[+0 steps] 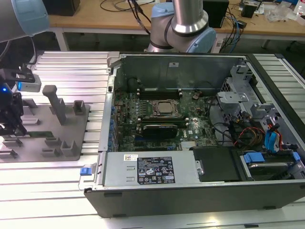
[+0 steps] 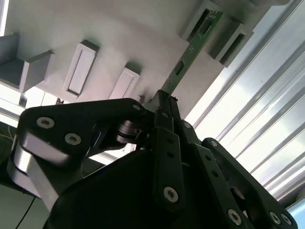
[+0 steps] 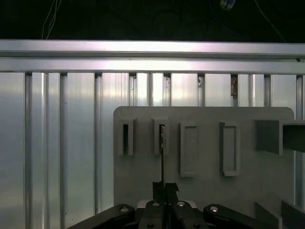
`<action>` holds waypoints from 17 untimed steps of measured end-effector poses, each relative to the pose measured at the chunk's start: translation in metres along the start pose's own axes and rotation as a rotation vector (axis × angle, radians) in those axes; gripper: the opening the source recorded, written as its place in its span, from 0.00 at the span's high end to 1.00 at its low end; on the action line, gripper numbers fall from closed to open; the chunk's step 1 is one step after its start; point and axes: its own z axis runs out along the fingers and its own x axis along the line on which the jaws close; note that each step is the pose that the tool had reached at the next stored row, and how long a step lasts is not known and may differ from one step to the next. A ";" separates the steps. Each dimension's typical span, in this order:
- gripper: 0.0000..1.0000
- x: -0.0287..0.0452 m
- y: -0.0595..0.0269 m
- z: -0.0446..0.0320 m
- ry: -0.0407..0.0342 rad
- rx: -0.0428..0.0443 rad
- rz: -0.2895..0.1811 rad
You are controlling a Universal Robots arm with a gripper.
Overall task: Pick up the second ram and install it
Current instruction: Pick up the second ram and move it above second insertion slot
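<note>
The black two-finger gripper (image 2: 164, 101) is fully closed on the near end of the long, narrow green circuit-board stick (image 2: 191, 51). The stick stands on edge. Its far end is above a slotted holder on the flat grey fixture plate (image 3: 205, 191).

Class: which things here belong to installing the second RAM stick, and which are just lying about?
Job: second ram, tool shut on it, grey fixture plate, motherboard.
Lying about: power supply, grey post.
</note>
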 end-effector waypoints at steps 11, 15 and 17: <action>0.91 -0.0013 0.0002 -0.0354 -0.0001 0.0000 0.000; 0.91 -0.0024 0.0003 -0.0482 0.0001 -0.0001 0.000; 0.91 -0.0029 0.0004 -0.0597 0.0004 -0.0001 0.000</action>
